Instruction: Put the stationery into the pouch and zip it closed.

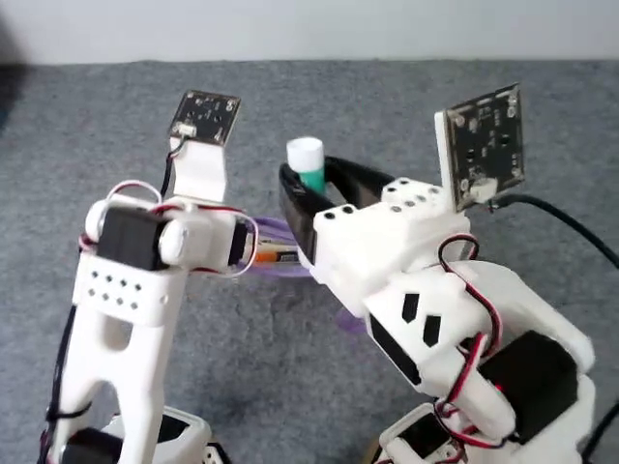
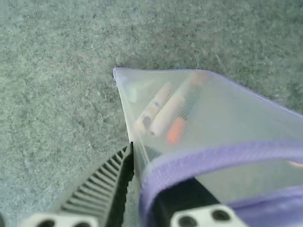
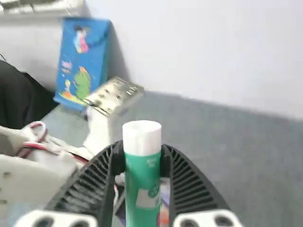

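A clear pouch (image 2: 199, 118) with a purple zip edge (image 2: 222, 156) hangs from my left gripper above the grey carpet, with several pens and markers (image 2: 163, 113) inside. My left gripper (image 2: 137, 189) is shut on the pouch's zip edge near one corner. In the high view the pouch (image 1: 280, 253) shows between the two arms. My right gripper (image 3: 142, 170) is shut on a green glue stick (image 3: 142, 175) with a white cap, held upright above the table. From above, the glue stick (image 1: 308, 160) stands in the right gripper (image 1: 311, 188), over the pouch area.
Grey carpet (image 1: 387, 106) covers the table. A blue printed gift bag (image 3: 83, 61) leans against the white wall at the back. The left arm's body (image 1: 135, 290) and the right arm's body (image 1: 435, 319) stand close together at the front.
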### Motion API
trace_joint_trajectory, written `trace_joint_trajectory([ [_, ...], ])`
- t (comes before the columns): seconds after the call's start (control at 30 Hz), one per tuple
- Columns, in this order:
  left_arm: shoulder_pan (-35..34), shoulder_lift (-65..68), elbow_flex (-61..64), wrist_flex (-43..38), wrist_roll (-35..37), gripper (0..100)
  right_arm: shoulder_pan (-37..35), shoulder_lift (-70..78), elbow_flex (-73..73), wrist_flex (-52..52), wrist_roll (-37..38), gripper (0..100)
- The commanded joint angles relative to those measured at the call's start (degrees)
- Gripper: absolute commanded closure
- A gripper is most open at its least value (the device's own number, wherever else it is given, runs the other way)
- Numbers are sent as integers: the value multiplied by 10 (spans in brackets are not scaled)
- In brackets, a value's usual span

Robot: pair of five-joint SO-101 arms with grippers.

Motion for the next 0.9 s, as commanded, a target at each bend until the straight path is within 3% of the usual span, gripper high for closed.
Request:
trace_joint_trajectory([
  [0.0, 6, 32, -48, 11, 5, 988, -4, -10, 34, -73, 23, 991],
  [0.1, 6, 46, -59, 11, 5, 988, -5, -32, 91, -127, 25, 991],
  [0.37, 6, 50, -60, 11, 5, 988, -5, -192, 373, -322, 121, 991],
  [0.7, 6, 53, -58, 11, 5, 988, -5, -222, 535, -435, 121, 991],
  [0.87, 6, 53, -58, 11, 5, 988, 7, -224, 575, -443, 122, 991],
])
